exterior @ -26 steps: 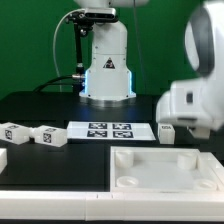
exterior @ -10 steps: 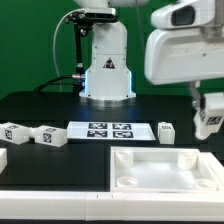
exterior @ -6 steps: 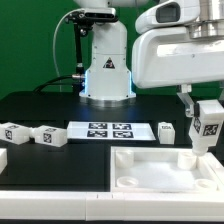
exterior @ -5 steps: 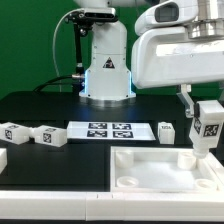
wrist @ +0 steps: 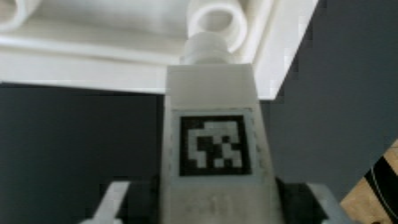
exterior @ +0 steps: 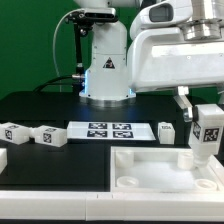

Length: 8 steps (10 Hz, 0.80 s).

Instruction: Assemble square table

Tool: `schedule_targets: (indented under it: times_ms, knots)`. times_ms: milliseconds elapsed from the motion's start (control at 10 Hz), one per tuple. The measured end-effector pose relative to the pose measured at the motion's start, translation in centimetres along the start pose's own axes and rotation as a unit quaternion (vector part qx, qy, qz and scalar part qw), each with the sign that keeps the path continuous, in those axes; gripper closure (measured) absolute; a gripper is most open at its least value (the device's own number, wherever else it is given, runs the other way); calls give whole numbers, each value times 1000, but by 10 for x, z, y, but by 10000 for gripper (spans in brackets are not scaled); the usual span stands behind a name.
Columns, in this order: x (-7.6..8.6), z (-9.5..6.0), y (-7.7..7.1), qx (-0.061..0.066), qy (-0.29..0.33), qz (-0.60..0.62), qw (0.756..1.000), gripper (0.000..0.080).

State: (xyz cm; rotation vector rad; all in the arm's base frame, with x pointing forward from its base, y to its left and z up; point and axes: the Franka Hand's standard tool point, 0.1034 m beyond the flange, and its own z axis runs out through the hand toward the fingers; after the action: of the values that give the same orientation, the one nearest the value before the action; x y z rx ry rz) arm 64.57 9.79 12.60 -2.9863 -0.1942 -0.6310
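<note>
My gripper (exterior: 207,108) is shut on a white tagged leg (exterior: 207,131) and holds it upright over the far right corner of the square table top (exterior: 165,170), which lies at the front right. In the wrist view the leg (wrist: 217,140) runs between my fingers (wrist: 118,200), its round tip just short of a corner hole (wrist: 215,18) in the top. Two more legs (exterior: 15,133) (exterior: 47,136) lie at the exterior view's left, and a small one (exterior: 166,132) stands right of the marker board.
The marker board (exterior: 110,131) lies flat in the middle of the black table. The robot base (exterior: 107,62) stands behind it. A white part's end (exterior: 3,158) shows at the left edge.
The arm has swung up and toward the exterior camera, bringing the held leg up over the top's far right corner. In the last half second it barely moved.
</note>
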Motion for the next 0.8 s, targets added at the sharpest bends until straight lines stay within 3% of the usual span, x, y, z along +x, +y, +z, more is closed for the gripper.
schedule_targets:
  times_ms: [400,800]
  knots:
    - [-14,22,-4,0,3,-2,1000,514]
    - [-21,34,-4,-1,6,-2,1000,514]
